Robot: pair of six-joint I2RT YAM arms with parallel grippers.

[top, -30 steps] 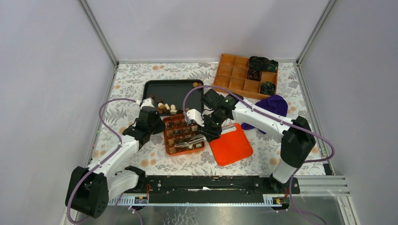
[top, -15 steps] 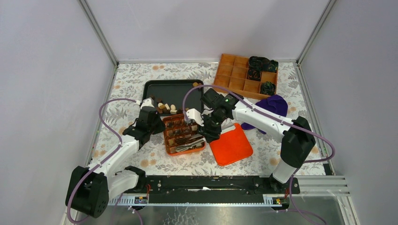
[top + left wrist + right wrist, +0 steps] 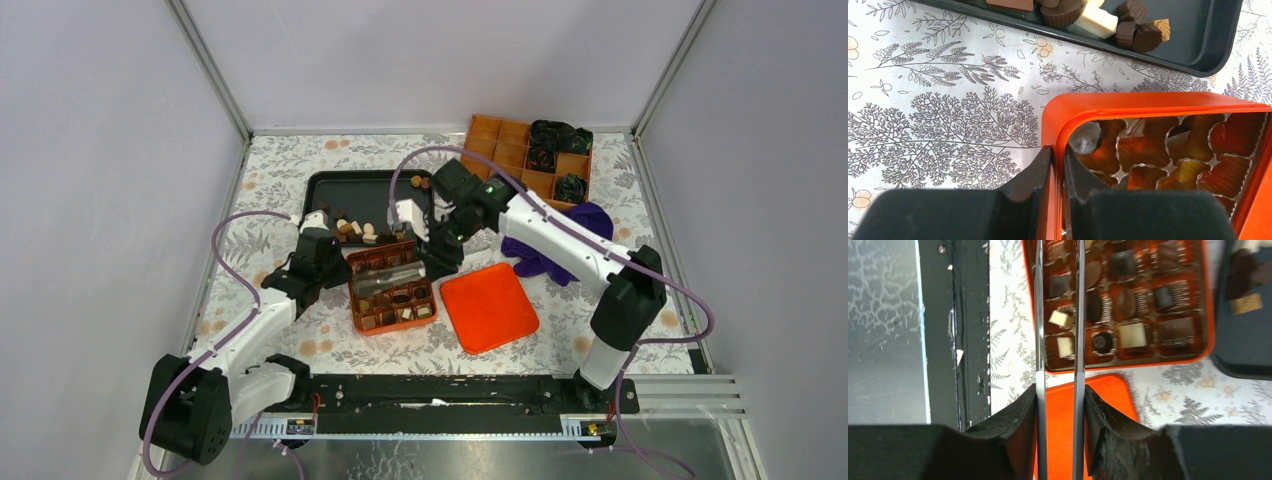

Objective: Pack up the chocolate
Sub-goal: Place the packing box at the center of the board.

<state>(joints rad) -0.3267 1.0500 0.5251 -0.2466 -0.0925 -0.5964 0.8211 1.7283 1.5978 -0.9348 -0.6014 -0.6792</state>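
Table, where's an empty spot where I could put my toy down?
Bare flowery cloth shows in the far left corner beside the black tray, and along the near strip between the orange box, orange lid and the black rail. The middle is crowded: tray, box, lid, purple cloth, left arm and right arm.

Chocolate: bite-size pieces (cubes and rounds), dark brown, light brown, cream-white.
Loose heap at near-left of the black tray; others seated in cells of the orange box just nearer.

No legible text, brand or number on chocolate, orange box, tray.
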